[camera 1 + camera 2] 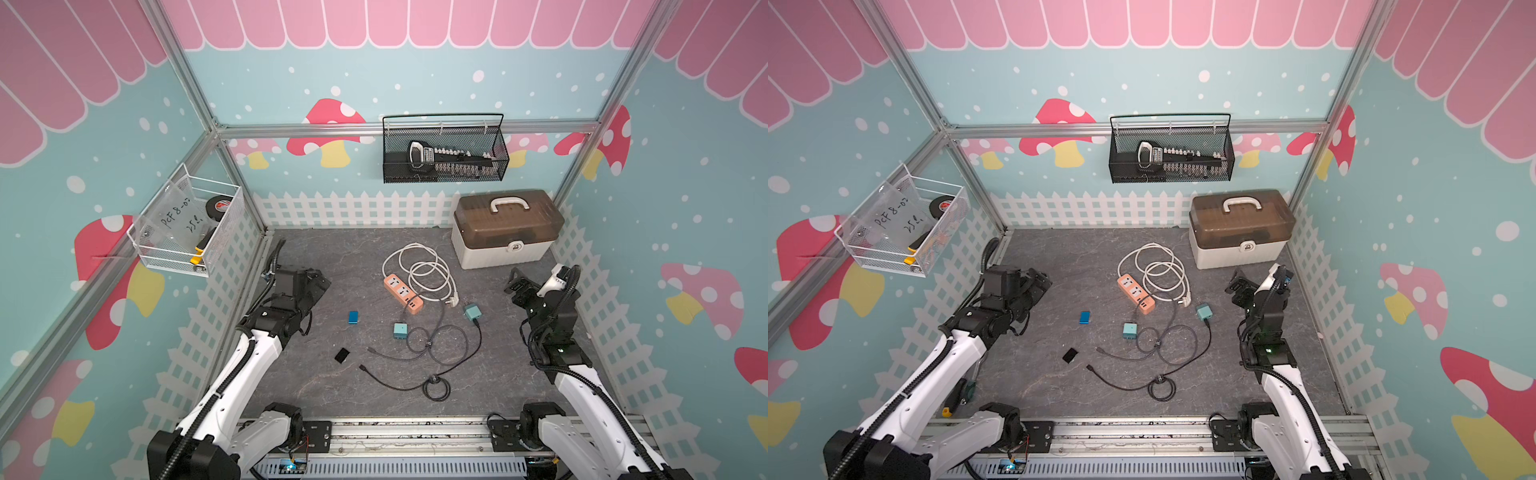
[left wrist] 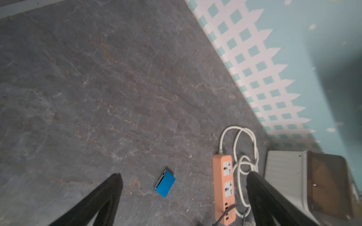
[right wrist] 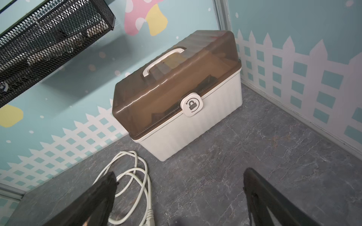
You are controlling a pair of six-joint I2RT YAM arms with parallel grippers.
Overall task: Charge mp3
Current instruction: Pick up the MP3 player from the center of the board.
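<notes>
Grey slate mat (image 1: 332, 257), small flat blue mp3 (image 1: 353, 317)

We see a bright blue mp3 player (image 1: 353, 317) on a grey, marble-veined tabletop (image 1: 332, 249), a peach-orange power strip (image 1: 403, 294) with a white cord (image 2: 221, 143), two teal adapters (image 1: 400, 331) with black cables (image 1: 434, 379), a cream box (image 1: 490, 257) with a smoky brown lid (image 1: 505, 226), and pale blue walls (image 1: 291, 75) patterned with red and pink mushrooms (image 1: 332, 120) and a white picket fence (image 1: 353, 210)
</notes>
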